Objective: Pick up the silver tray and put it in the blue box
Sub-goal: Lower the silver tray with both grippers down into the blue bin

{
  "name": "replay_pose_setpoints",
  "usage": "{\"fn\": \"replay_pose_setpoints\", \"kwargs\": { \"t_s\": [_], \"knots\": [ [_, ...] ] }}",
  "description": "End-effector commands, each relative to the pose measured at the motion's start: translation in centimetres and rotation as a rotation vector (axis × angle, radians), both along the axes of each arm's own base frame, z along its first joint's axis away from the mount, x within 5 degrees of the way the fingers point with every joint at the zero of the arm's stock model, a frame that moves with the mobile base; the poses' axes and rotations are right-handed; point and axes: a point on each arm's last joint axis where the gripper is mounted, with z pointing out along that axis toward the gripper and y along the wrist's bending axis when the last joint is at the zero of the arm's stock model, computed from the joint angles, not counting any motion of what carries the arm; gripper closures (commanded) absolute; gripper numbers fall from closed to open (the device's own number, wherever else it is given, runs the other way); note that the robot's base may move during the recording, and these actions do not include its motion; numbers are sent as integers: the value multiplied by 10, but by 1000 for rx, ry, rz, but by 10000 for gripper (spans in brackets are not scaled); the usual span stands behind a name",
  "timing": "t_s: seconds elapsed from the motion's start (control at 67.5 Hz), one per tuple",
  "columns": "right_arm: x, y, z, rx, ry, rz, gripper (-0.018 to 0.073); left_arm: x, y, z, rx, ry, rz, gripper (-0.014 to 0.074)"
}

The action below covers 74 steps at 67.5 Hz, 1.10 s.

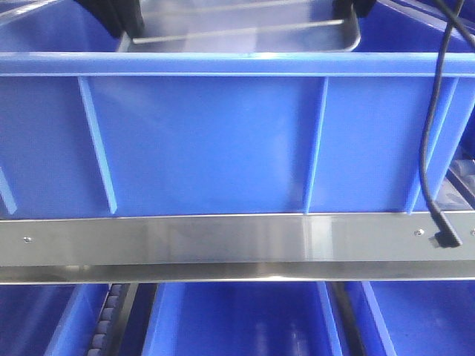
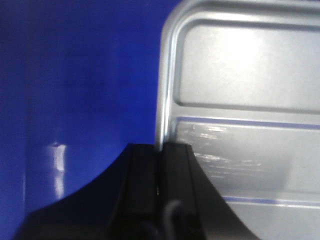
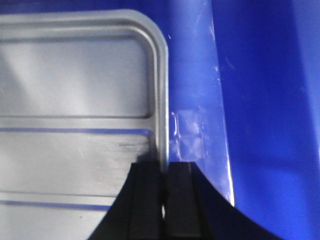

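Silver tray [image 1: 245, 30] sits inside the blue box [image 1: 223, 141], seen over the box's near rim in the front view; its two raised ribs run lengthwise across the floor. Both arms reach down into the box at the tray's ends.

Left gripper [image 2: 161, 165]: fingers pressed together on the tray's left rim, one finger outside on the blue side, other inside over the tray floor. Tray's rounded corner shows above it, w/ blue box floor to the left.

Right gripper [image 3: 164, 175]: same on the opp. end, black fingers pinching the tray's right rim, thin gap betw. them filled by the rim edge. Blue box wall rises just beside, right of the tray.

Can't tell if tray rests on the box floor or hangs just above it.

Front view also: box stands on a steel shelf rail [image 1: 223, 241]; black cable [image 1: 434, 141] hangs over the box's right side, plug end against the rail. More blue bins [image 1: 245, 319] below the rail.
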Motion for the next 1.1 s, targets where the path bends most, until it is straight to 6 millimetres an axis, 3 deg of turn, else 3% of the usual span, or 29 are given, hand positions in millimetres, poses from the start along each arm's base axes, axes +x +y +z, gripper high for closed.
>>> {"fn": "replay_pose_setpoints", "kwargs": {
  "t_s": [0.0,0.193,0.385,0.919,1.082],
  "knots": [
    [4,19,32,204,-200,103,510,-7,-17,32,-216,-98,-45,697],
    [17,29,14,195,-186,117,510,1,-22,18,-199,-71,-43,697],
    [18,29,11,189,-175,114,510,6,-25,6,-183,-45,-41,697],
    [20,29,7,175,-164,112,508,7,-24,7,-156,-59,-42,697],
    [20,29,7,172,-159,109,422,8,-22,6,-127,-71,-43,697]
  ]
}}
